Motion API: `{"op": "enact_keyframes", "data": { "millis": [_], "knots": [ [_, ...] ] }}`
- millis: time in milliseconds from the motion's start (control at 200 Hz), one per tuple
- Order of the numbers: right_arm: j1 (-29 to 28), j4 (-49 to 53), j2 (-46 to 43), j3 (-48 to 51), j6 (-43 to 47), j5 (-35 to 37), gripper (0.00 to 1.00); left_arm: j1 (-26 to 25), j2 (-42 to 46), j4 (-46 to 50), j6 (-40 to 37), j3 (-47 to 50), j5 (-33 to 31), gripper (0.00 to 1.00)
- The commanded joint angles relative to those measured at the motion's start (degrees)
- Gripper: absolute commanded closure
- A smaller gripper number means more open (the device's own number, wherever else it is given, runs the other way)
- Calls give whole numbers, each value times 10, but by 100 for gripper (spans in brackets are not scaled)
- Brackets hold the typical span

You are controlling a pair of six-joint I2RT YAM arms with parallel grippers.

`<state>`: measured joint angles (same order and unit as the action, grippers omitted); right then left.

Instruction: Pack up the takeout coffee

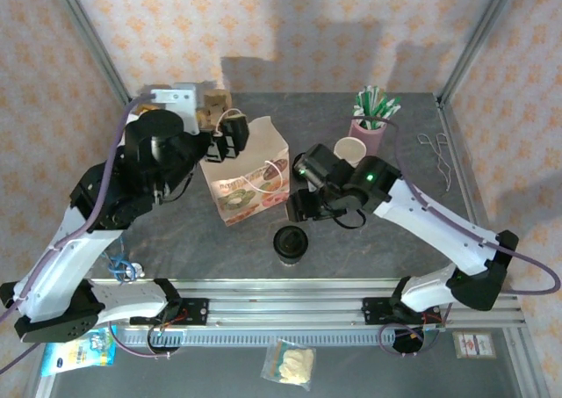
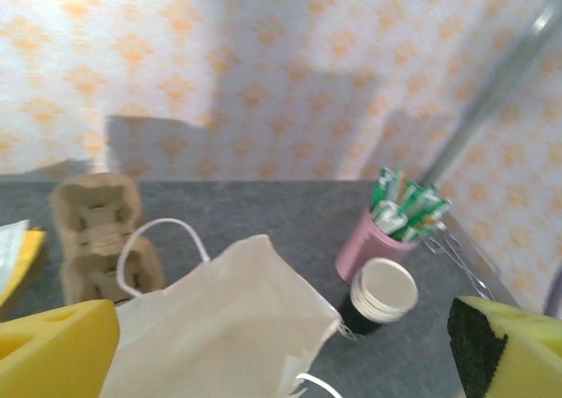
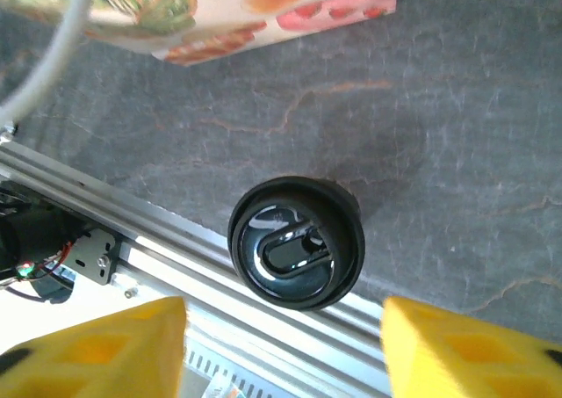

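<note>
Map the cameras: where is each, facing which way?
Top external: above, behind robot, looking down at table; left arm and right arm show.
Left wrist: faces back wall over paper bag; left gripper fingers show.
Right wrist: looks down on the black-lidded cup; right gripper fingers show.
Shared: top and left wrist see paper bag, straw cup.

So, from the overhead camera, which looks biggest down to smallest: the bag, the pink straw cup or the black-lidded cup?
1. bag, clearly the largest
2. pink straw cup, counting its straws
3. black-lidded cup
Without the straws, the two cups look about alike.
</note>
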<state>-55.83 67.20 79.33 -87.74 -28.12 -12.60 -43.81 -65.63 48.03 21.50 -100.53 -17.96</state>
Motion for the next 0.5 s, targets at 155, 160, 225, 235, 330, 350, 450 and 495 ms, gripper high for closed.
{"op": "enact_keyframes", "data": {
  "millis": [155,160,225,235,330,350,450,495],
  "knots": [
    [-94,39,58,-5,-130,51,54,0,37,48,50,34,-94,1],
    [-95,39,59,-5,-133,52,54,0,37,49,51,35,-94,1],
    [-110,50,80,-12,-165,61,56,1,38,53,52,42,-97,1],
    [-113,50,83,-14,-168,61,57,1,39,52,51,43,-98,1],
    [-130,45,104,-23,-201,64,59,1,47,43,49,60,-95,1],
    [-132,44,107,-24,-206,65,59,1,49,40,49,64,-94,1],
    [-133,40,119,-17,-221,69,60,1,59,26,45,83,-88,1],
    [-133,35,122,-10,-223,69,60,0,63,22,44,90,-87,1]
  ]
}}
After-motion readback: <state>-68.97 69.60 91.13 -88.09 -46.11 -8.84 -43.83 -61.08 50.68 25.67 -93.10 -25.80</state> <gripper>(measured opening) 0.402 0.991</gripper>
